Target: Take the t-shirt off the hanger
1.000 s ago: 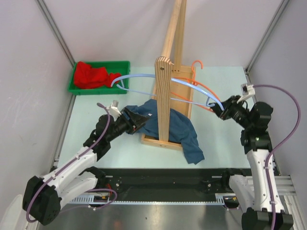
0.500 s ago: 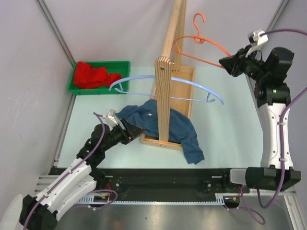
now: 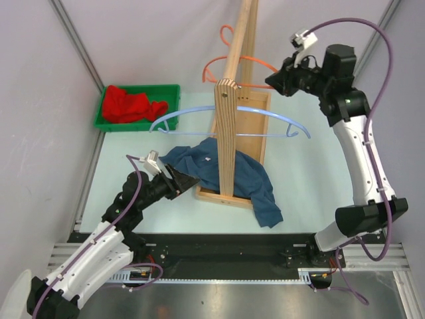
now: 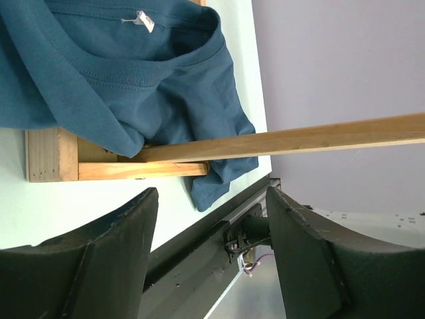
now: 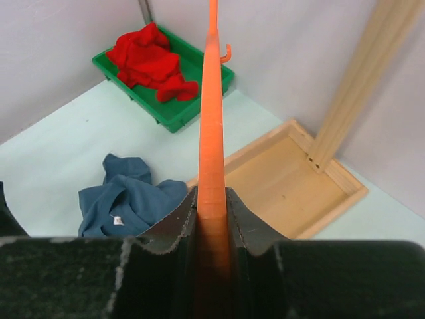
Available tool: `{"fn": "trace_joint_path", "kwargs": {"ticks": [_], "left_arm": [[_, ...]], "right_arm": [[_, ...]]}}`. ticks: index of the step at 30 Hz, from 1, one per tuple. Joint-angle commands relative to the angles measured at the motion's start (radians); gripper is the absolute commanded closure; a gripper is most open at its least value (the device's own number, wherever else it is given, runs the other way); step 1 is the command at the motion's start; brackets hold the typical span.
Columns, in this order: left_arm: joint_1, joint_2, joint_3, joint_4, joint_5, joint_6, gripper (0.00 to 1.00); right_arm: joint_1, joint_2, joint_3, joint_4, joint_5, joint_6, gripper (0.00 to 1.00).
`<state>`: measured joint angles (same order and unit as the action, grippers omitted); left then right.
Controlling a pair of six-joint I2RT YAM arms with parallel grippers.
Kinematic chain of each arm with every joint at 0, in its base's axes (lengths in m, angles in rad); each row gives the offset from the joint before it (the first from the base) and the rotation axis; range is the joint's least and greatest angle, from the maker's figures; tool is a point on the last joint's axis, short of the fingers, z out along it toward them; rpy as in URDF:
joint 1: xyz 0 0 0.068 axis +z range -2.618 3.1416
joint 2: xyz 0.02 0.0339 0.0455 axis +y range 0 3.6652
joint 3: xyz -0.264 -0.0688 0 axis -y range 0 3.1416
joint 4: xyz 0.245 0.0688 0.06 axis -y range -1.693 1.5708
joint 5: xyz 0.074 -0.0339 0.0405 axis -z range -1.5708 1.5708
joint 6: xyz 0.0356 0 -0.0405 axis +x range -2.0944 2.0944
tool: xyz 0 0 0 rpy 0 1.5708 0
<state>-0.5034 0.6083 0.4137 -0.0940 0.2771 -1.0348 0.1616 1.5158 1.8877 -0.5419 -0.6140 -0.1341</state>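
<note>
We look down on a pale mint-green table (image 3: 312,179) boxed in by plain grey-lilac panels: a back wall (image 3: 153,40) at 12 o'clock, a left wall (image 3: 40,133) at 9 o'clock and a right wall (image 3: 413,133) at 3 o'clock. Where the panels meet, we see slanting metal struts, one at 11 o'clock (image 3: 78,43) and one at 1 o'clock (image 3: 393,8). A light wooden stand (image 3: 226,139) rises from the table's middle. At 6 o'clock a black rail (image 3: 232,246) edges the table, with a grey metal plate (image 3: 232,299) just beyond it. The light is soft and even, and shadows are faint.
</note>
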Motion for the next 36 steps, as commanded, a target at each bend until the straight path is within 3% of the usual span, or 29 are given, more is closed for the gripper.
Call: {"fn": "trace_joint_path", "kwargs": {"ticks": [1,6,12,21,36], "left_arm": [[0.005,-0.007,0.04,-0.012,0.011,0.035,0.29],[0.005,-0.01,0.042,-0.013,0.007,0.035,0.29],[0.005,0.002,0.04,-0.006,0.01,0.035,0.29],[0.005,0.019,0.036,0.01,0.014,0.035,0.3],[0.005,0.064,0.04,0.007,-0.001,0.036,0.25]], "right_arm": [[0.068,0.056,0.128,0.008,0.112,-0.018,1.0],[0.093,0.101,0.247,0.069,0.094,0.06,1.0],[0.072,0.095,0.274,0.108,0.092,0.12,1.0],[-0.016,-0.04,0.059,0.261,0.022,0.208,1.0],[-0.046,-0.14,-0.113,0.293,0.023,0.218,1.0]]}}
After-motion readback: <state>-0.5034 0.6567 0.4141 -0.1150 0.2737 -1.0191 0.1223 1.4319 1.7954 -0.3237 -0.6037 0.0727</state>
